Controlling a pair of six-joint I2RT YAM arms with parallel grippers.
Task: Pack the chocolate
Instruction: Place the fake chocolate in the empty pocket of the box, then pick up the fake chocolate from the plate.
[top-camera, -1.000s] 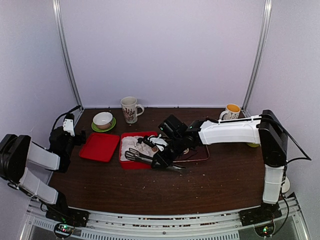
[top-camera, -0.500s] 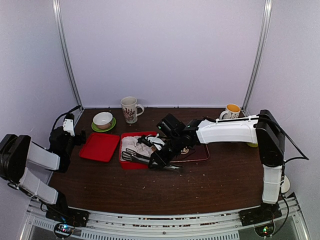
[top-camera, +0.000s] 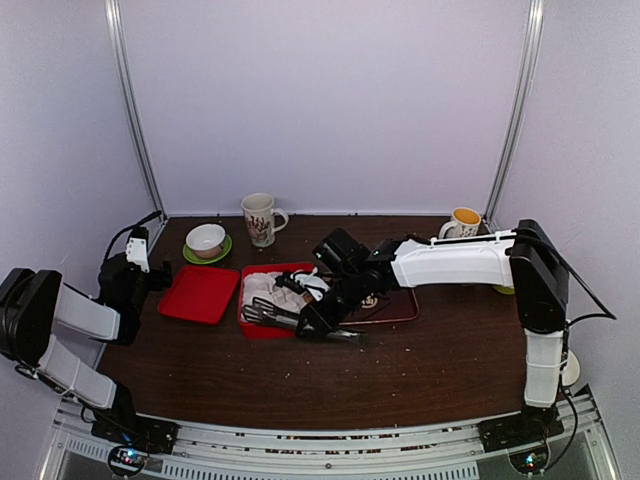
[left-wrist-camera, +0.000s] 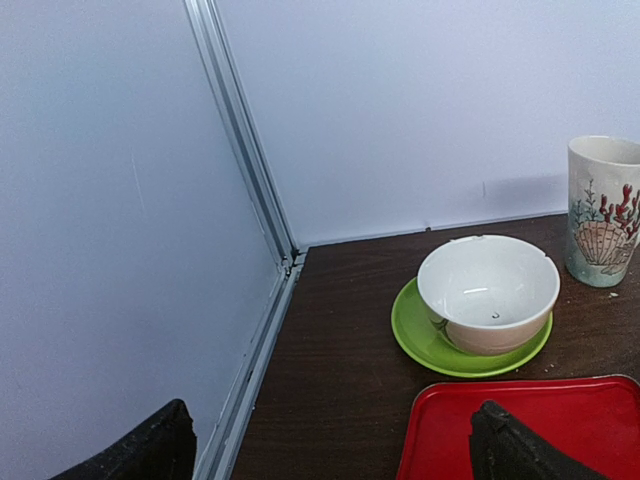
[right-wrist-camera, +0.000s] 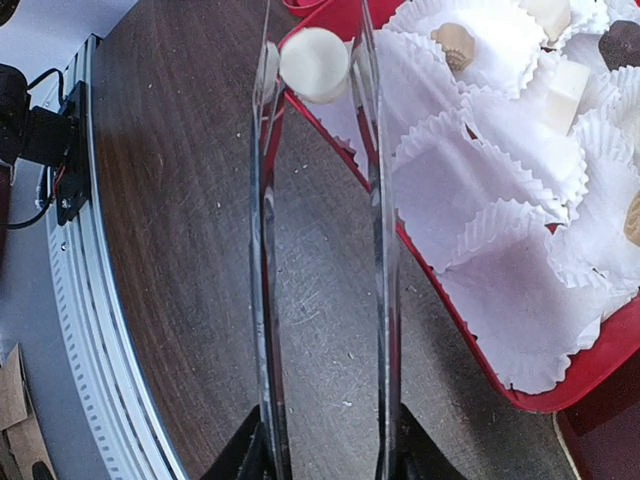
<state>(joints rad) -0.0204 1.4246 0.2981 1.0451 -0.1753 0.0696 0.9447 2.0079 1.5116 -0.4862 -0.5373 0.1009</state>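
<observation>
The right gripper (right-wrist-camera: 325, 455) is clenched on the handle end of the tongs (right-wrist-camera: 372, 250), though its squeeze has been loosening over the last second. In that time the arm has also carried the tongs slightly left across the box (right-wrist-camera: 595, 378), so their tips now sit at its near left corner.

A white piece (right-wrist-camera: 315, 63) of chocolate sits between those tips. In the wrist view it lies close to both blades, roughly centred between them. Whether it is still pinched or already let go cannot be told.

The piece hangs over the red rim, beside the nearest empty cup (right-wrist-camera: 450, 190) rather than squarely above it. If it drops here, it could strike the rim and roll onto the table instead of landing in a cup. A nudge further into the box looks safer.

Toward the far side, a tan piece (right-wrist-camera: 455, 40), a white cube (right-wrist-camera: 565, 85) and a dark piece (right-wrist-camera: 620, 42) already rest in cups. Several cups are bare, so the packing looks only partly done.

The left gripper (left-wrist-camera: 330, 465) has not moved. It is spread wide and holds nothing, by the table's left edge just short of the lid (left-wrist-camera: 560, 430). Beyond it stand a bowl (left-wrist-camera: 487, 290) on a saucer (left-wrist-camera: 415, 340) and a mug (left-wrist-camera: 605, 210).
</observation>
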